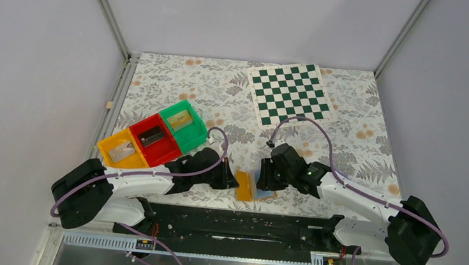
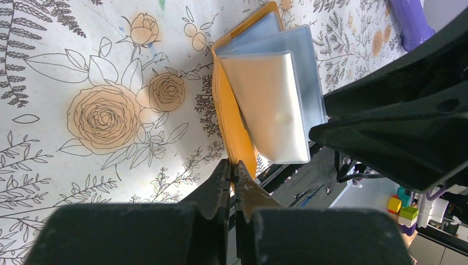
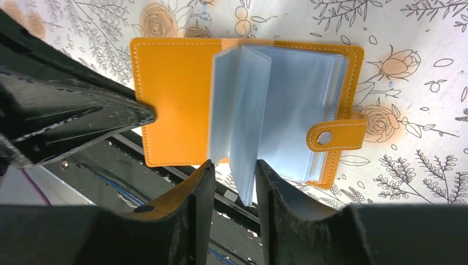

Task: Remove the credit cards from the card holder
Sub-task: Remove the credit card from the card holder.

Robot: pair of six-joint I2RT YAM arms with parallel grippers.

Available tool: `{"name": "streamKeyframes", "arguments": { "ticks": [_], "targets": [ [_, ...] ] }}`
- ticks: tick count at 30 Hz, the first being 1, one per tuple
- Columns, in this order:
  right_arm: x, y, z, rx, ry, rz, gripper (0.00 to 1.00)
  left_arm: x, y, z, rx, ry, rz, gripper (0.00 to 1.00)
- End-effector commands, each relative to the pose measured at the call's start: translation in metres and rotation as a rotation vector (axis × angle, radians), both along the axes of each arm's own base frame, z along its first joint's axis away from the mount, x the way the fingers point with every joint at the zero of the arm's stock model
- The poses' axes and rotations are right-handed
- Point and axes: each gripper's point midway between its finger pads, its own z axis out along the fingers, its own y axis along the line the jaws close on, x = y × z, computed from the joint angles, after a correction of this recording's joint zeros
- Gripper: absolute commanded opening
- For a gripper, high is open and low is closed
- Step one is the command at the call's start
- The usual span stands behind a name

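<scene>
The card holder lies open near the table's front edge, between both arms. Its cover is orange, with a fan of clear pale-blue sleeves and a snap tab. My left gripper is shut on the near edge of the orange cover. My right gripper is open around the lower edge of one raised sleeve, which rests against the right finger with a gap on the other side. I cannot make out any credit cards inside the sleeves.
Yellow, red and green bins stand in a row just beyond the left arm. A green-and-white chessboard lies at the back right. The black mounting rail runs just below the holder.
</scene>
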Motion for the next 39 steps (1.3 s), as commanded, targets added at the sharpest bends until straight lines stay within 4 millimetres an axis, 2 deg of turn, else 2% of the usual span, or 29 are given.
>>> {"name": "streamKeyframes", "arguments": {
  "ticks": [1,3,17,23,39],
  "targets": [
    [0.012,0.007,0.022,0.045,-0.078,-0.021,0.37,0.004,-0.011,0.012,-0.045,-0.023,-0.011,0.00],
    [0.012,0.006,0.022,0.044,-0.082,-0.027,0.33,0.004,-0.011,0.011,-0.045,-0.022,-0.010,0.00],
    [0.014,0.007,0.024,0.062,-0.092,-0.041,0.25,0.003,-0.009,0.010,-0.045,-0.022,-0.008,0.00],
    [0.013,0.008,0.013,0.047,-0.072,-0.041,0.13,0.003,-0.010,0.009,-0.044,-0.020,-0.009,0.00],
    [0.012,0.005,-0.001,0.002,-0.042,-0.037,0.21,0.004,-0.011,0.009,-0.046,-0.018,-0.010,0.00]
  ]
}}
